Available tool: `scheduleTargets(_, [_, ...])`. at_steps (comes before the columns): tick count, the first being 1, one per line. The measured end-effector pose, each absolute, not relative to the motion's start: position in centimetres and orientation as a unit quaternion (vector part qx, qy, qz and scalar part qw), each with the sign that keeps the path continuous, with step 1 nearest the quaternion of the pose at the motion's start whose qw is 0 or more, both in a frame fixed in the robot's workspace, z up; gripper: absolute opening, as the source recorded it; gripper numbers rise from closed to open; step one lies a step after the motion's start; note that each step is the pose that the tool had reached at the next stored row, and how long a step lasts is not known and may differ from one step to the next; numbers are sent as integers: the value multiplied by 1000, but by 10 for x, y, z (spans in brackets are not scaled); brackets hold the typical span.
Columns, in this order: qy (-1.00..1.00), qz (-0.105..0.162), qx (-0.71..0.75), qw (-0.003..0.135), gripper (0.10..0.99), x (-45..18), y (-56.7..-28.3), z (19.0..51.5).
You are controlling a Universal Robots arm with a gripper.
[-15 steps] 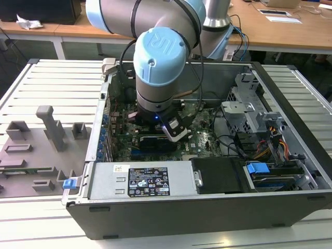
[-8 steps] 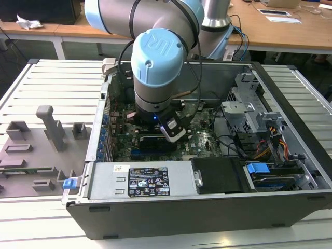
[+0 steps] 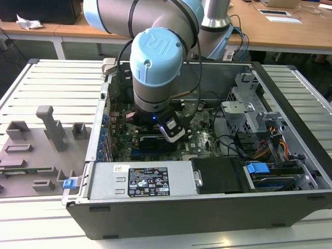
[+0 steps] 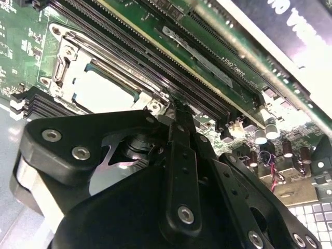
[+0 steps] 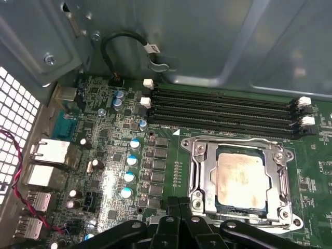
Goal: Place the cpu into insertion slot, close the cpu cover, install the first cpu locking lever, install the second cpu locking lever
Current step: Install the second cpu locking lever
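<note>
In the exterior view, the arm's blue wrist joint [image 3: 155, 65] is blocking your sight of the green circuit board [image 3: 202, 136] beneath it, so the socket area is staying hidden from you there. In the first wrist view, the black gripper [image 5: 179, 223] linkage is covering the near edge of the cpu cover [image 5: 199, 179], and the picture's lower edge is cutting the gripper off, but you are seeing its fingertips. In the second wrist view, the gripper body [image 4: 155, 197] is hiding the near side of the cpu [image 4: 104, 93], and the board beyond the memory slots [image 4: 171, 67] is blurring out
</note>
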State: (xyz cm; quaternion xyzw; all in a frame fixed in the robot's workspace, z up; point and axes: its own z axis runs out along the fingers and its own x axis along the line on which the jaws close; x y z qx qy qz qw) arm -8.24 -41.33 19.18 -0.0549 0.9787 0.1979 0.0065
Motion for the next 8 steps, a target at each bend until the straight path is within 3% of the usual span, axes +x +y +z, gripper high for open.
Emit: scheduleTargets(8, [979, 197, -55, 6, 106, -82, -413, 188])
